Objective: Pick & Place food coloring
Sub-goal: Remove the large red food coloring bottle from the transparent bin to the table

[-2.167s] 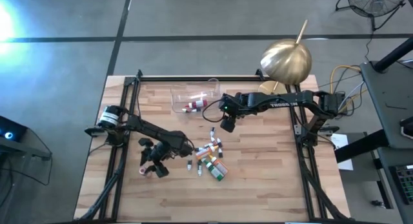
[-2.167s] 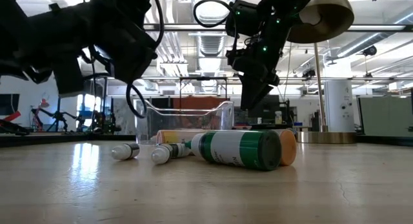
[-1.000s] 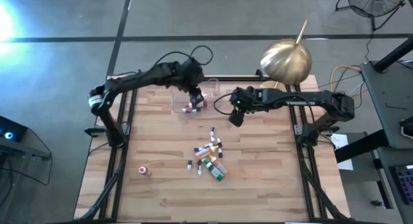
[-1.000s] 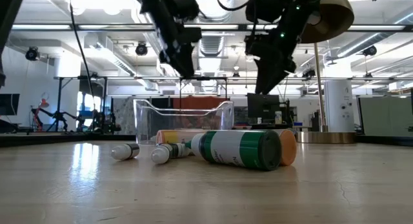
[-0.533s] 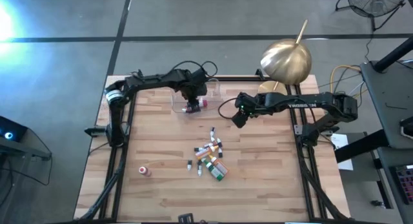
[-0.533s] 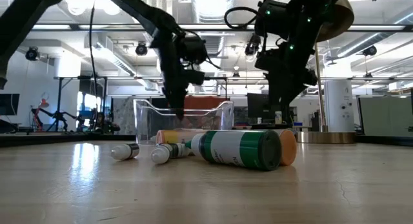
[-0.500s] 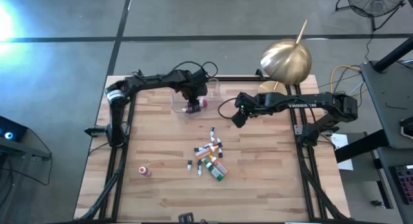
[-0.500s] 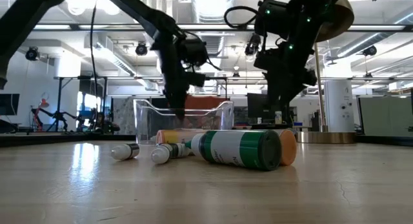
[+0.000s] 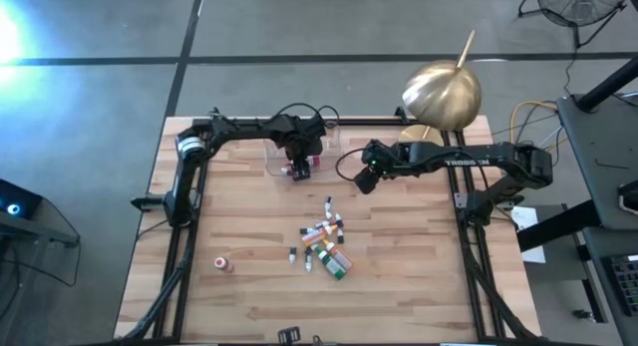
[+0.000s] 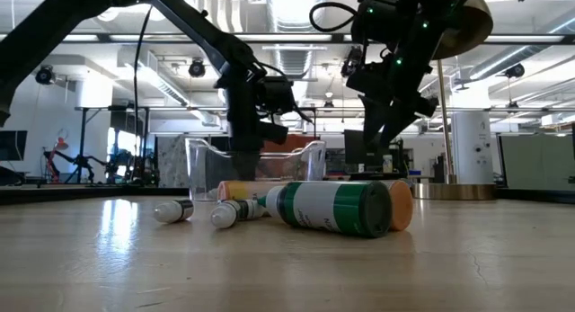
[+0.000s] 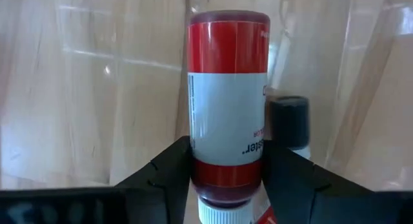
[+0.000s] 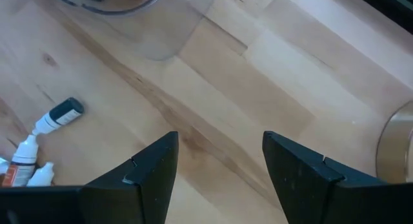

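The left gripper (image 11: pixel 226 179) clamped a red food coloring bottle (image 11: pixel 228 101) inside the clear tray (image 9: pixel 279 152), upper centre. The right gripper (image 12: pixel 219 162) waited, spread empty. Lifting the bottle out comes next.

Left gripper (image 9: pixel 300 165) clamped, right gripper (image 9: pixel 365 180) spread, hovering

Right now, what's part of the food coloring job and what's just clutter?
Job:
- red bottle in left gripper, inside clear tray
- bottle pile mid-table
- stray bottle
- right gripper, open, empty

Clutter:
- brass dome
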Motion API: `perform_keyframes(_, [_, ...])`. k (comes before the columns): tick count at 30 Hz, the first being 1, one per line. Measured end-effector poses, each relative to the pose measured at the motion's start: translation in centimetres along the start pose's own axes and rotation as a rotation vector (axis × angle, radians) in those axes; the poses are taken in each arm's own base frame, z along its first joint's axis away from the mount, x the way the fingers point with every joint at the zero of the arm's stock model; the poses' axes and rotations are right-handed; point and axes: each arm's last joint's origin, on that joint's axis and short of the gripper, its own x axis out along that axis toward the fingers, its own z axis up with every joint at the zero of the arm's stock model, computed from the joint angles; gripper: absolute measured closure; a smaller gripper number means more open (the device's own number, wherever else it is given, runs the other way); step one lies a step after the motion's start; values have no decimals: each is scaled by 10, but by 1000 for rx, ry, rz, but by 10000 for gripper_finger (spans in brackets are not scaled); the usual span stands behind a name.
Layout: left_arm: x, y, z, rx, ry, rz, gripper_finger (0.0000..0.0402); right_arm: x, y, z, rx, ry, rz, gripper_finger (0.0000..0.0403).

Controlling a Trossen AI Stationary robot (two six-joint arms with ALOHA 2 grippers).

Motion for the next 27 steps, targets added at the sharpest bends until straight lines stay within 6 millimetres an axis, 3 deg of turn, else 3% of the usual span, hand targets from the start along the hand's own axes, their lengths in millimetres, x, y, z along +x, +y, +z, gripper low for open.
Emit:
perform_keyframes(7, [-1, 0, 0, -4, -1, 2, 313, 0, 0, 1, 3, -19, -8, 184])
perform_keyframes(12, [-17, 3, 1, -16, -16, 52, 320, 0, 0, 2, 5, -29, -15, 184])
perform_keyframes(14, [-35, 5, 4, -25, -36, 91, 322, 0, 0, 2, 5, -29, -15, 184])
perform_keyframes(19, [-112, 11, 7, -78, -154, 205, 323, 1, -1, 3, 6, -38, -17, 184])
perform_keyframes(23, [-163, 10, -2, -173, -234, 213, 323, 1, -2, 4, 8, -44, -19, 184])
perform_keyframes(27, [-181, 5, -27, -267, -68, 169, 324, 1, -1, 6, 10, -57, -11, 184])
